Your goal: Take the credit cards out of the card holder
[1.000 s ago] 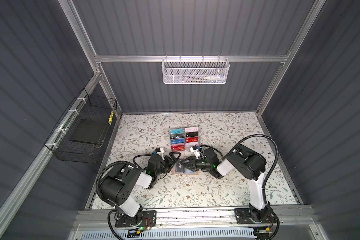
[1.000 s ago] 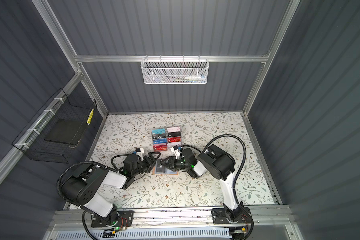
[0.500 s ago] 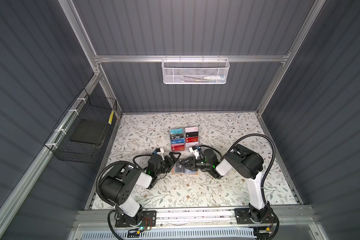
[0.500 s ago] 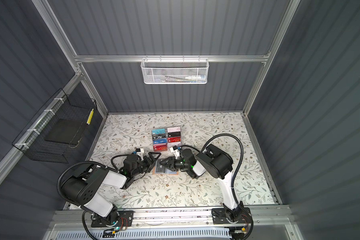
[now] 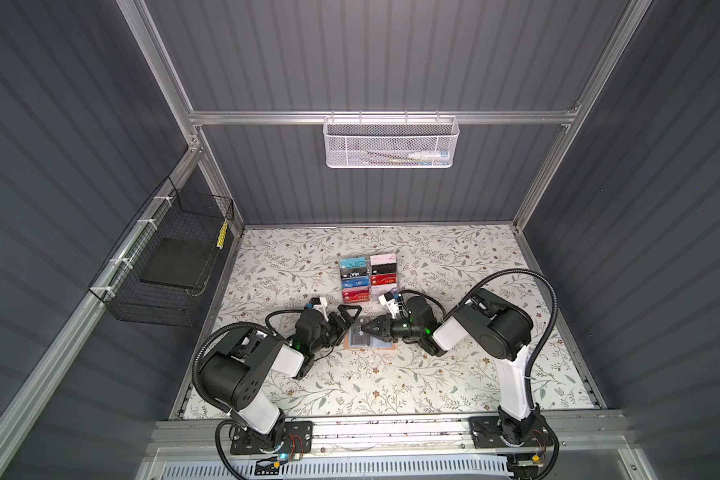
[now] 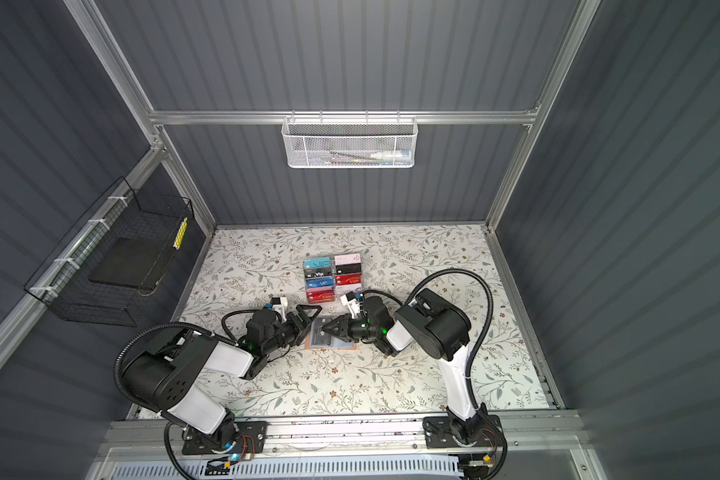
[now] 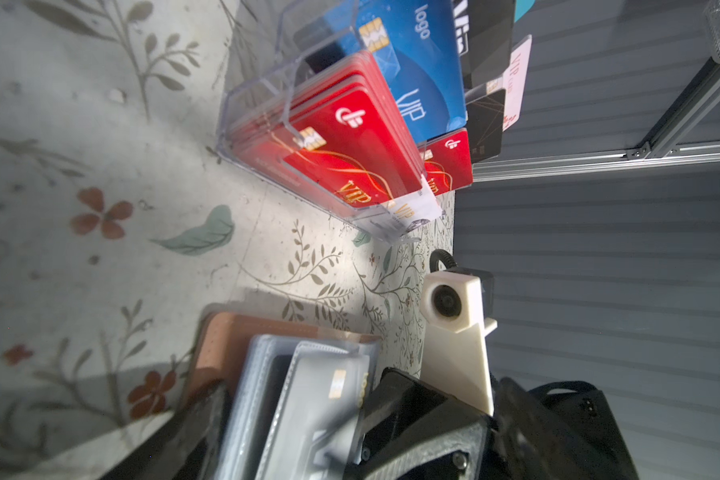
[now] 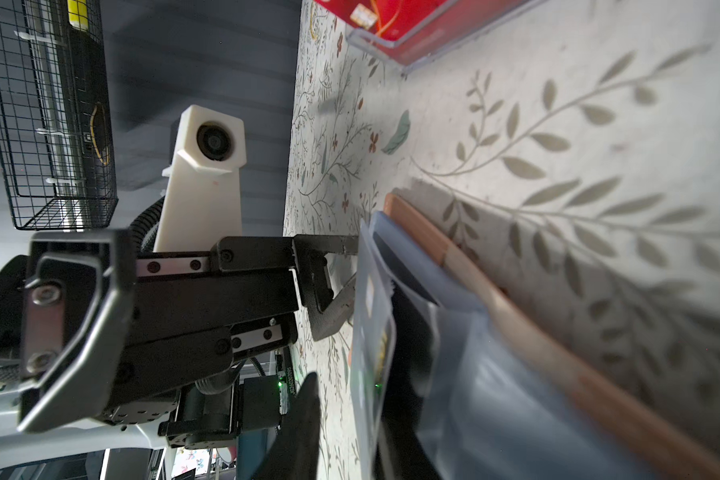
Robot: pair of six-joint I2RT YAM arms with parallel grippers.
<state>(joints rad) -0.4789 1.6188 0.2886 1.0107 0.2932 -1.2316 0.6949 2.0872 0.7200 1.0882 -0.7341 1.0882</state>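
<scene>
With my right pincer point(image 5: 363, 328) closing on a lifted grey-blue pocket page point(image 7: 304, 399) of the tan leather-like card holder point(image 5: 381, 346) and my left pincer point(image 5: 347, 319) spread wide, pulling may drag the whole holder along.

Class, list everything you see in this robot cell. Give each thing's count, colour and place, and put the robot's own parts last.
card holder: one, tan with grey-blue pocket pages, open on the table between the grippers
pocketed card: one seen, dark, inside a pocket page
acrylic rack: one, clear, behind the holder
rack cards: stacks, teal, black, blue, red, white, in the rack
mesh basket: one, white, back rail
wire basket: one, black, left wall
table: one, floral
left gripper: black, open, beside the holder
right gripper: black, partly open, closing on a pocket page
</scene>
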